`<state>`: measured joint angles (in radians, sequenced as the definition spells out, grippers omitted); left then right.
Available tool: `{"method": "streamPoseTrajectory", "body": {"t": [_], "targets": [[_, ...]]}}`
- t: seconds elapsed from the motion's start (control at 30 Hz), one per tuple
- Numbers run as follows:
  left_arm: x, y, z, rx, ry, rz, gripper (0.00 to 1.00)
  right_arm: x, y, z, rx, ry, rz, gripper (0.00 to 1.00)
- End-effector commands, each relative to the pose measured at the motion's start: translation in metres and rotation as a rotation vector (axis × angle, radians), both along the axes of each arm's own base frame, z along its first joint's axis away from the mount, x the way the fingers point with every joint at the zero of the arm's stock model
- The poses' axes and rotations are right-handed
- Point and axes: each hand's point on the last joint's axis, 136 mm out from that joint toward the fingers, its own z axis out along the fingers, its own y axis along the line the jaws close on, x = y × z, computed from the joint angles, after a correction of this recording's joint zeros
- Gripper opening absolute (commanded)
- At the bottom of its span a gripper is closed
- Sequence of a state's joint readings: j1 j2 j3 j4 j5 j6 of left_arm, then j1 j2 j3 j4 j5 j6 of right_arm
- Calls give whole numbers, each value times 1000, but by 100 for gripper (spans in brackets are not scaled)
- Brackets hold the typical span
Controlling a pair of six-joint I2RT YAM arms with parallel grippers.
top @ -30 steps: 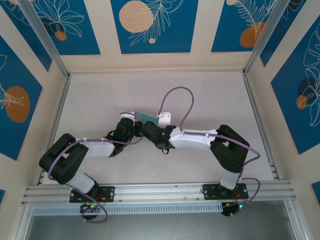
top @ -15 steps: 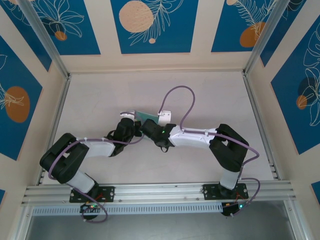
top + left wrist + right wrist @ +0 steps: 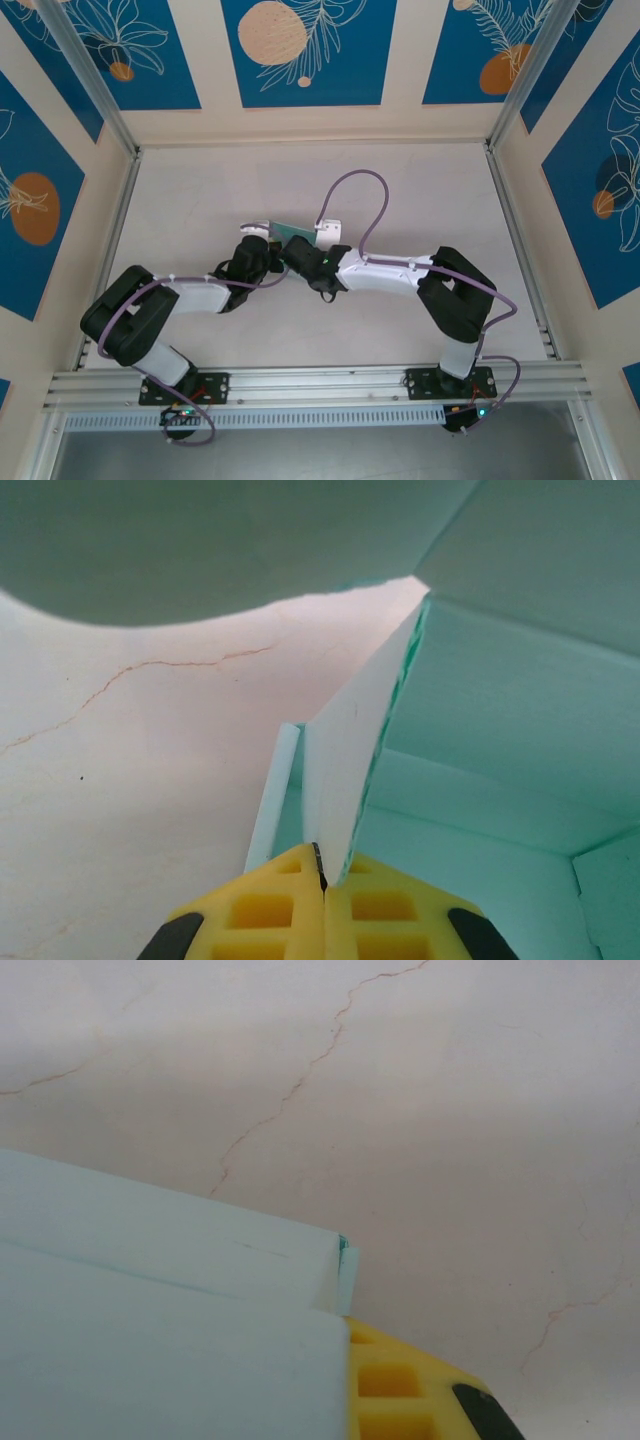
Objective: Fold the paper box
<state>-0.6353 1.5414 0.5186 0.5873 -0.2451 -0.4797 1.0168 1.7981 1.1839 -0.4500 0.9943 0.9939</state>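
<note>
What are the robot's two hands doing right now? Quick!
Left gripper: closed, pinching a thin flap of the paper box.
Right gripper: closed, gripping the paper box at an edge.

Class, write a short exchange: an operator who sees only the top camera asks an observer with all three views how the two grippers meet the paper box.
Operator: From above, the arms hide most of the paper box. Is the left gripper on it?
Observer: Yes. Its yellow pads are shut on one thin flap that stands edge-on between them.
Operator: And the right gripper?
Observer: One yellow finger shows, and a flat panel of the box lies against its inner side.
Operator: Is the box open inside?
Observer: Yes. The left wrist camera looks into folded walls and creases.
</note>
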Motion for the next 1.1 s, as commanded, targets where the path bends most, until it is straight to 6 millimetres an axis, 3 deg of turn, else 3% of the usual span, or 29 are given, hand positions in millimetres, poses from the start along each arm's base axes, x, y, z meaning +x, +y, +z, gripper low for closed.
{"method": "streamPoseTrajectory", "body": {"t": [0.0,0.13,0.43,0.6,0.67,0.87,1.07], "targets": [[-22,-19,-22,44,79,-122,0,-18,25,-20,67,134,95,6],[-22,-21,-24,46,82,-129,0,-15,24,-16,77,132,106,5],[-24,-29,-25,41,83,-139,0,-13,43,-24,140,156,149,5],[-24,-25,-15,35,65,-119,0,-12,27,-18,53,131,137,5],[-23,-24,-10,23,57,-108,0,-8,20,-13,34,104,166,5],[-15,-41,7,-62,20,-114,0,12,26,-7,48,50,459,4],[-10,-53,16,-84,-33,-58,0,34,13,1,71,46,493,5]]}}
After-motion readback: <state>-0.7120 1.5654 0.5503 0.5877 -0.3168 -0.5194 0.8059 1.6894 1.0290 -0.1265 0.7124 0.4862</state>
